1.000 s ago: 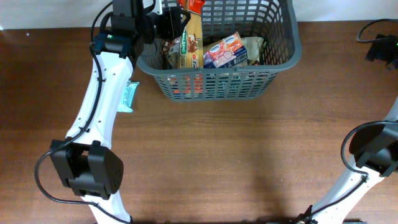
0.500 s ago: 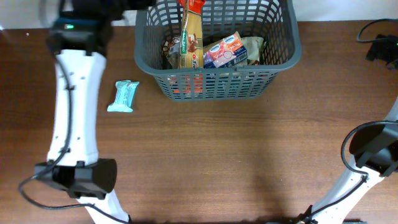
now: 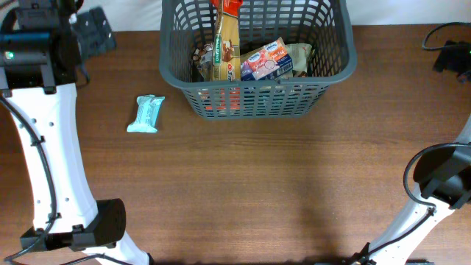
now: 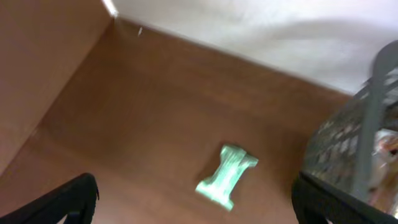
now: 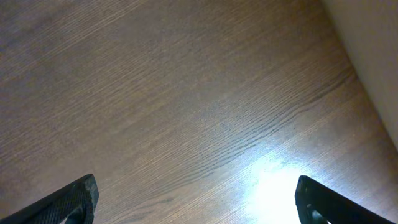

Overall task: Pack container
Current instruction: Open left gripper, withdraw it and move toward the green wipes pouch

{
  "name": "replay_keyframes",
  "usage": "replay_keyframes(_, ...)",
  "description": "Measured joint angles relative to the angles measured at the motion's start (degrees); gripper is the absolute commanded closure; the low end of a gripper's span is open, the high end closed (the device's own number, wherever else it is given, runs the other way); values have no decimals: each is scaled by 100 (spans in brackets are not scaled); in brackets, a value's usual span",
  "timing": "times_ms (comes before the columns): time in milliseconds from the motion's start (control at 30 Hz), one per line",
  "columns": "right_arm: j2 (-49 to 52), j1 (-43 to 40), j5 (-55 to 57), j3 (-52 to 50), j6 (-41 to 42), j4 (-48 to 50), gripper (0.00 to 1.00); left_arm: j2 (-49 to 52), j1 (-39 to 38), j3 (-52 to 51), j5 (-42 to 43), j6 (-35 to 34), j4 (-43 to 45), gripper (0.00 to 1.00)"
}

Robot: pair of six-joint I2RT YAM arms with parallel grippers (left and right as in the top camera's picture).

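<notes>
The dark grey container [image 3: 257, 83], a slotted basket, stands at the back middle of the table. Inside it are a tall yellow-brown pack [image 3: 224, 48], a red-and-white pack [image 3: 266, 60] and a green pack [image 3: 299, 55]. A teal snack bar [image 3: 146, 114] lies on the table to the left of the container. It also shows in the left wrist view [image 4: 227, 176], with the container's wall [image 4: 367, 134] at the right. My left gripper [image 3: 92, 33] is blurred at the far back left; its jaws [image 4: 196, 208] are open and empty. My right gripper [image 5: 196, 205] is open and empty over bare table.
The right arm [image 3: 450, 55] sits at the far right back edge, with its base [image 3: 441, 180] at the right front. The left arm's base [image 3: 96, 224] is at the left front. A white wall [image 4: 261, 31] runs behind the table.
My left arm has swung left, from the container's left rim to the far back left corner. The teal bar, partly covered before, now lies in plain view. The right arm has not moved.
</notes>
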Motion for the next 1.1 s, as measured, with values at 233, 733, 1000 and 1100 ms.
replay_keyframes(233,0,0,2,0,4,0,1,2,247,0,256,-125,-833,5)
replay_keyframes(733,0,0,2,0,7,0,1,1495,551,4,1327,214,-1335,3)
replay_keyframes(1000,0,0,2,0,2,0,1,2068,551,-2,1801,1060,-1335,0)
replay_keyframes(1100,0,0,0,0,4,-2,1,2105,551,-2,2168,1462,-1338,0)
